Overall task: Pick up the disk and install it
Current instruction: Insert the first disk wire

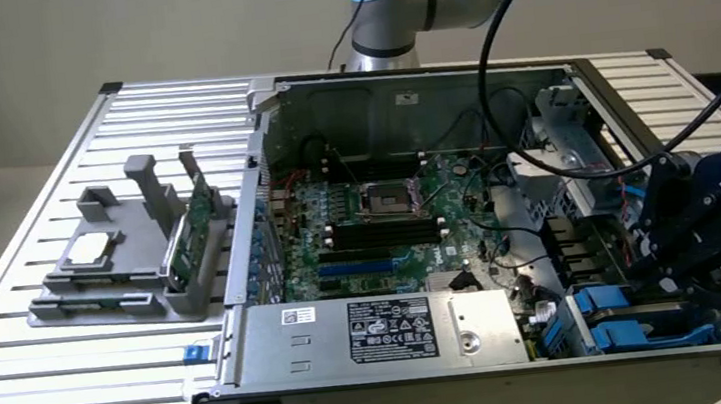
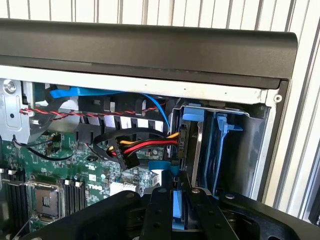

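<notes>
**Disk at the Drive Bay: Gripper Holding the Carrier**

Exterior view. You find the gripper [image 1: 686, 280] low over the corner of the open computer case [image 1: 389, 88] at the exterior view's right. Directly beneath it sit the blue carriers of the drive bay [image 1: 641, 318]. The motherboard [image 1: 377, 220] lies well away from the gripper toward the exterior view's left, and the grey fixture [image 1: 138, 256] on the slatted table [image 1: 58, 385] stands farther off still, outside the case.

Wrist view. You see the fingers [image 2: 161, 210] drawn narrow, clamped on a blue strip of the disk [image 2: 178, 204] held edge-on between them. Just ahead of the gripper stands the bay with its blue rails, and a power cable bundle [image 2: 135, 147] runs beside it.

Handling. Treat the disk as rigid, fairly heavy and shock-sensitive. Judge the plastic frame the safer grip point; its smooth edges may slip.
</notes>
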`<action>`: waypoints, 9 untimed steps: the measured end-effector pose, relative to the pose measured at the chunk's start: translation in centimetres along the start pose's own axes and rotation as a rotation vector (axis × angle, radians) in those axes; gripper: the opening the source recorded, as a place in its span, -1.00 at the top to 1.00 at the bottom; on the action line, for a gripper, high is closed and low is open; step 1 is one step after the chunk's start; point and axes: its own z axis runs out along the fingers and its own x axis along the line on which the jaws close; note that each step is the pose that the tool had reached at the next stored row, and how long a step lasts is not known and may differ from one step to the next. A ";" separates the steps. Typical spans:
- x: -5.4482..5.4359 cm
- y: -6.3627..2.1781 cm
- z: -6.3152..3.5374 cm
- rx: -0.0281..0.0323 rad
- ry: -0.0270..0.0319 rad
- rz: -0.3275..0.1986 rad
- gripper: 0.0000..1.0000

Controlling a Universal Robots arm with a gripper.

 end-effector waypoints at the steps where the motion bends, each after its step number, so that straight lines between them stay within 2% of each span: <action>1: 0.0 0.00 0.01 0.0000 0.0009 0.000 0.66; 4: 0.0 0.00 0.01 -0.0002 0.0032 0.000 0.66; 9: 0.0 0.00 0.01 -0.0003 0.0038 0.000 0.66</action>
